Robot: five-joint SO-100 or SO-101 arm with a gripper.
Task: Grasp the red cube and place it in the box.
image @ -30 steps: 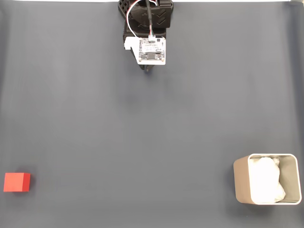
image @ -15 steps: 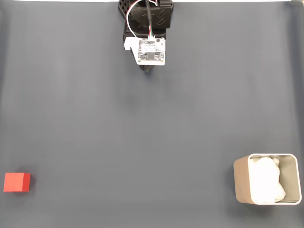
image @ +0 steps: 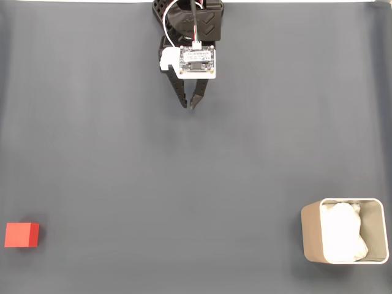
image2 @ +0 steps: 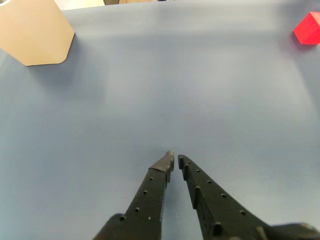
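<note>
In the fixed view the arm (image: 190, 24) enters from the top edge, and its tool (image: 188, 105) points down the picture over the grey worktop (image: 196, 184). A small white circuit board (image: 197, 61) sits on the wrist above the two black fingers. The fingers meet almost at their tips, pressed nearly together with only a thin slit between them and nothing held; the wrist view shows the same narrow gap at the tool (image2: 174, 158).

The cube (image: 21, 235) lies flat on the worktop at the lower left of the fixed view, well apart from the tool. The box (image: 311, 239) stands at the lower right, upright, with white lining (image: 343, 233) inside. In the wrist view the cube (image2: 308, 29) shows at the upper right and the box (image2: 35, 30) at the upper left.
</note>
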